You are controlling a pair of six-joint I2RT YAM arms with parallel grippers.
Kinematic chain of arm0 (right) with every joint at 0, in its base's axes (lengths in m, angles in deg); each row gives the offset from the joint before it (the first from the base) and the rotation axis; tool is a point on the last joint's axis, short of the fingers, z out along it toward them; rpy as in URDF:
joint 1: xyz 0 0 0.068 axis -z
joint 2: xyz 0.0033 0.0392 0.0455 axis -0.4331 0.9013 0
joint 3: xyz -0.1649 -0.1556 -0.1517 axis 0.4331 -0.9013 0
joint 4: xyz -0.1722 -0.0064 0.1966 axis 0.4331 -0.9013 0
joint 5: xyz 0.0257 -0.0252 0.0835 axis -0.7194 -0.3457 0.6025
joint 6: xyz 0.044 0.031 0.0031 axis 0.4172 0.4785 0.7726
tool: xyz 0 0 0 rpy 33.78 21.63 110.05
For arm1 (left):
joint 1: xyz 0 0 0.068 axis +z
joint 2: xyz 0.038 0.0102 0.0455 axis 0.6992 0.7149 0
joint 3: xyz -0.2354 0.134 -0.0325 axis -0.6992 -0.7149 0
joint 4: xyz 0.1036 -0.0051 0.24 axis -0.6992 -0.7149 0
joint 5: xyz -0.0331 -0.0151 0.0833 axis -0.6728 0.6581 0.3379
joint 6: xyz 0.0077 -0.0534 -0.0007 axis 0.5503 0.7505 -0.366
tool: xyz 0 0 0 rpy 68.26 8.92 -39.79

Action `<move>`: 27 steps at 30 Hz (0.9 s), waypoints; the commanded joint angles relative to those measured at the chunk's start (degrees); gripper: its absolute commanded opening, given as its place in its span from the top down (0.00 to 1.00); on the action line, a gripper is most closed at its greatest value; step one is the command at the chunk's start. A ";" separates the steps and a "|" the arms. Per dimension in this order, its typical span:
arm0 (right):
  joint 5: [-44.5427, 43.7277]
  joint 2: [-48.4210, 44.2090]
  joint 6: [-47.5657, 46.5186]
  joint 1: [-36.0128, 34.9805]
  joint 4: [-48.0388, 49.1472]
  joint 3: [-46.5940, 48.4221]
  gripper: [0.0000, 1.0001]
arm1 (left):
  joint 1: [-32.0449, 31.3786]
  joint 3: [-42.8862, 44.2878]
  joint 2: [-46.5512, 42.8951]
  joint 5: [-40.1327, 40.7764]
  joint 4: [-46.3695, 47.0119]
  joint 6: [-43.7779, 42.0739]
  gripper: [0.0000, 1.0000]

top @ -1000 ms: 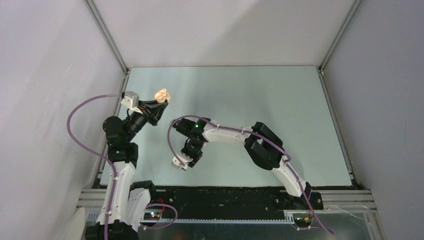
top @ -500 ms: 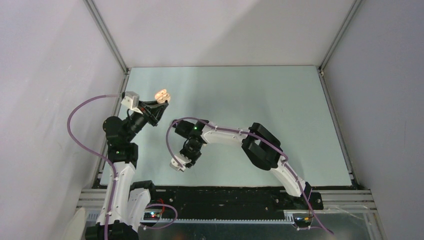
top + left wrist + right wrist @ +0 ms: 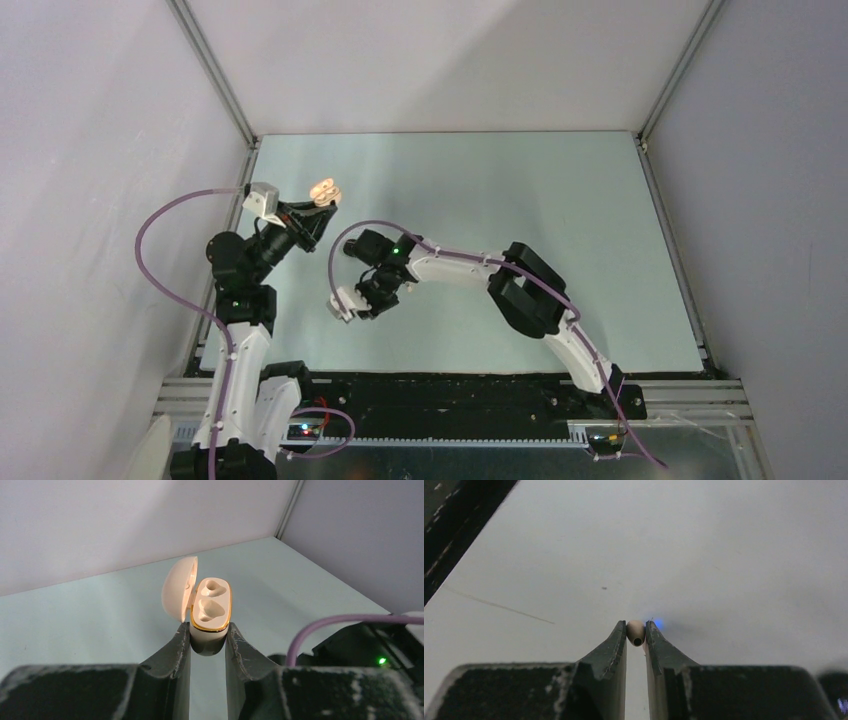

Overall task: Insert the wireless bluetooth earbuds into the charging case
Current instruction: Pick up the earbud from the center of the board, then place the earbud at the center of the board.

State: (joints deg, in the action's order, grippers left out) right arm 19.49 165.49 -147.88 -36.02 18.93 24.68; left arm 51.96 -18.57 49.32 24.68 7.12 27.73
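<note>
My left gripper (image 3: 318,203) is shut on the cream charging case (image 3: 211,614) and holds it raised at the table's left. The case also shows in the top view (image 3: 325,189). Its lid (image 3: 178,595) stands open to the left, and both gold-rimmed cavities are empty. My right gripper (image 3: 636,636) is shut on a pale beige earbud (image 3: 635,631) with a dark hole at its tip; a blue glow shows beside it. In the top view the right gripper (image 3: 362,303) sits right of and nearer than the case, its fingertips hidden. The second earbud is out of view.
The pale green table (image 3: 520,220) is walled by white panels on three sides. A black strip (image 3: 460,385) runs along the near edge. A purple cable (image 3: 165,270) loops left of the left arm, another over the right wrist (image 3: 345,240).
My right gripper has moved away from the near edge with the earbud, closer to the case. The left gripper and the case have not moved.
</note>
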 commanded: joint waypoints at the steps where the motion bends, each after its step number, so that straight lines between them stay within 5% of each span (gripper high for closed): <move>1: -4.14 -12.90 30.05 3.39 18.30 -5.77 0.88 | 0.43 2.26 0.80 -0.35 1.38 -0.23 1.00; 5: -10.90 -23.41 59.94 8.84 32.86 -18.63 0.98 | 0.40 3.36 2.43 -0.39 1.28 -0.67 1.00; 9: -16.43 -29.21 86.93 15.40 33.39 -29.40 0.96 | 0.37 4.16 4.29 -0.82 1.32 -0.81 1.00; 17: -27.78 -24.36 103.81 22.99 28.71 -34.42 0.98 | -0.56 6.53 8.54 -0.32 0.66 -2.21 1.00; 27: -33.50 -18.99 111.80 22.50 25.46 -34.06 0.79 | -1.59 7.61 11.65 -0.27 0.64 -2.84 1.00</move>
State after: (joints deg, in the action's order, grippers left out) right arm -10.06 145.16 -41.33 -12.72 45.93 -9.83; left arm 50.89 -13.83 60.82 24.53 6.70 26.59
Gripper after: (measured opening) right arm 0.185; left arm 0.266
